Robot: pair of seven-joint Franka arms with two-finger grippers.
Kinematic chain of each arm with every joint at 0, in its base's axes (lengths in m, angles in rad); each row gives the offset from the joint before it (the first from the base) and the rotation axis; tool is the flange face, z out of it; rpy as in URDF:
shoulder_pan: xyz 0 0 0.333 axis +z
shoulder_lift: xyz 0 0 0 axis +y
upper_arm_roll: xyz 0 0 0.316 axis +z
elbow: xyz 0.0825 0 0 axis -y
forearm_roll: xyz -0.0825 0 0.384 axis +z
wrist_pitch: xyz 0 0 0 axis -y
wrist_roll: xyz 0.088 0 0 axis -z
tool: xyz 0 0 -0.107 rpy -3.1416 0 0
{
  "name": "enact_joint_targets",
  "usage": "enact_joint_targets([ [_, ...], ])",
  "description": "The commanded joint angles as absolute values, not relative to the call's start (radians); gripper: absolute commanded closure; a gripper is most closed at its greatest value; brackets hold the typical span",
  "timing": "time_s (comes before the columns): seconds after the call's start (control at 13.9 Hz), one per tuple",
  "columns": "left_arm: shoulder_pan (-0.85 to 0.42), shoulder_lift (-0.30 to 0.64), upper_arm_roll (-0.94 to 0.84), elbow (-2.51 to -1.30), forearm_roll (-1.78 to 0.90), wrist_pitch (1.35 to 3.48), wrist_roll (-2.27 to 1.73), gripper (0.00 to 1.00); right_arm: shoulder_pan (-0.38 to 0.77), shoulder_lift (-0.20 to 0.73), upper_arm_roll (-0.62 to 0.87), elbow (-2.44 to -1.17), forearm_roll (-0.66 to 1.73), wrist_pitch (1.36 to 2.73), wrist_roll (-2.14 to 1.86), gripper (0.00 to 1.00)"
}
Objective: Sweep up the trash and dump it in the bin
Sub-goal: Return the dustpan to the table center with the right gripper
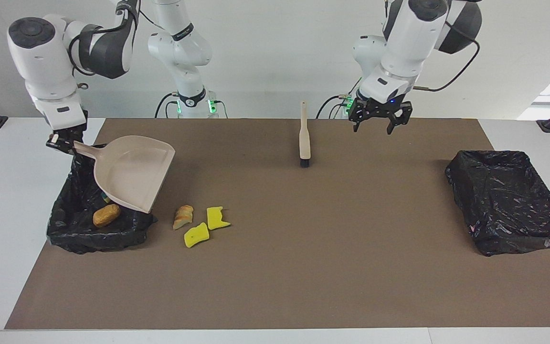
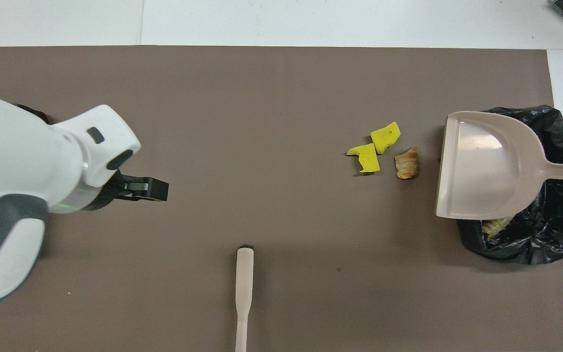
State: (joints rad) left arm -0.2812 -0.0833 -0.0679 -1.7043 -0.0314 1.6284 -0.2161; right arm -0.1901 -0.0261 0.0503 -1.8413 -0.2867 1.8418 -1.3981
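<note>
three scraps of trash lie together on the brown mat (image 1: 303,267) just beside the black-lined bin (image 1: 72,239): two bright yellow sponge chunks (image 1: 196,235) (image 1: 217,217) and a striped tan bread piece (image 1: 183,216). a brown piece (image 1: 106,214) sits in the bin. the right gripper (image 1: 61,142) pinches the beige dustpan (image 1: 132,172) by its handle over the bin. the left gripper (image 1: 376,120) hangs spread and holds nothing above the mat, apart from the brush (image 1: 305,141).
</note>
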Motion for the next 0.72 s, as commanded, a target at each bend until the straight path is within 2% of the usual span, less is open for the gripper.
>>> enact_joint_targets([
  [0.0,-0.209,-0.054,-0.075,-1.551,-0.015,1.485,-0.134,0.0,-0.112,-0.022,0.052,-1.858,-0.223,1.859,-1.19,1.0],
  [0.36,-0.152,-0.009,-0.074,-1.468,-0.026,1.439,-0.091,0.0,0.05,0.038,0.054,-1.845,-0.092,1.862,-0.721,1.0],
  [0.5,-0.131,0.029,-0.074,-1.401,-0.026,1.396,-0.087,0.0,0.161,0.07,0.054,-1.835,-0.078,1.896,-0.465,1.0],
  [0.65,-0.115,0.032,-0.074,-1.39,-0.022,1.399,-0.052,0.0,0.248,0.106,0.054,-1.822,-0.078,1.931,-0.237,1.0],
])
